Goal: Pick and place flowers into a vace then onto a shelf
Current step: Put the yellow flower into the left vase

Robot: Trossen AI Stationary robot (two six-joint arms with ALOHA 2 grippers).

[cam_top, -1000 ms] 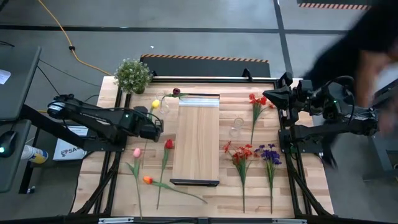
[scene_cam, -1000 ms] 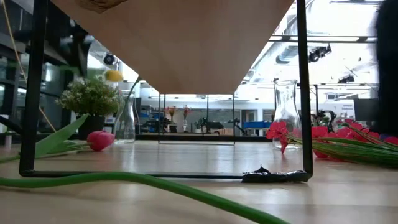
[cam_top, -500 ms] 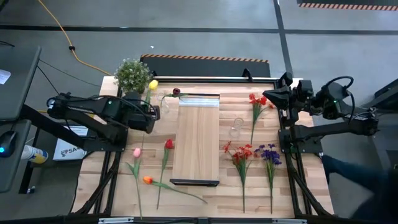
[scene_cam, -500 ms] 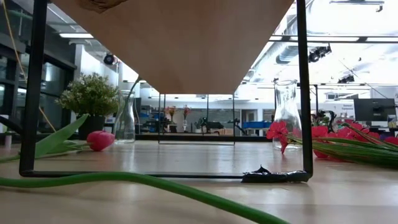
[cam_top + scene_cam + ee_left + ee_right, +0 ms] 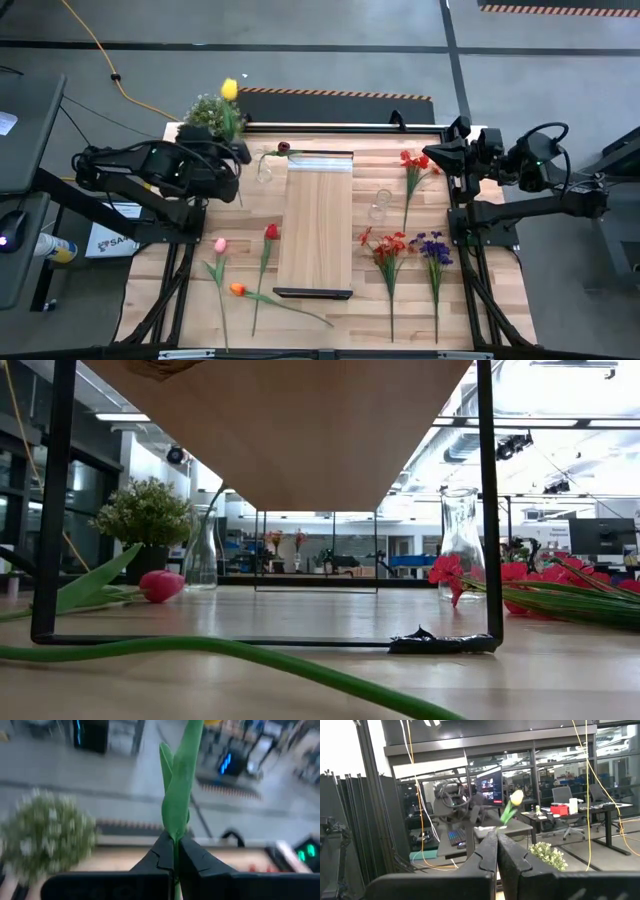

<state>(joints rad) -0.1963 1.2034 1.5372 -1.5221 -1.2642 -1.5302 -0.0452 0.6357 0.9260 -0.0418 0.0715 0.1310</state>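
My left gripper (image 5: 238,152) (image 5: 175,851) is raised over the table's far left corner, shut on a yellow tulip (image 5: 229,89) whose head stands above the potted plant. My right gripper (image 5: 441,156) (image 5: 496,840) waits shut at the far right edge. The light wooden shelf (image 5: 315,222) lies flat in the middle on a black frame. One glass vase (image 5: 264,169) holds a maroon tulip (image 5: 284,148); a second vase (image 5: 380,205) stands right of the shelf. Pink (image 5: 219,245), red (image 5: 271,232) and orange (image 5: 237,290) tulips lie on the left. Red sprays (image 5: 386,246) and a purple cluster (image 5: 433,245) lie on the right. My left gripper pinches the yellow tulip's green stem (image 5: 175,836) between its two fingers, just below the leaves (image 5: 177,795). The stem runs on straight past the fingertips to the head. The tulip is lifted clear of the table.
A bushy potted plant (image 5: 210,118) stands at the far left corner, right under the held tulip. Another red spray (image 5: 412,165) lies near my right gripper. A black rail (image 5: 330,127) runs along the far edge. Bare wood shows near the table's front edge (image 5: 330,335).
My left gripper has risen and moved toward the far left corner, away from the vase, tipping upward. The yellow tulip went with it, its head swinging from beside the vase to above the potted plant and out of the low view. A person at the right left the view.
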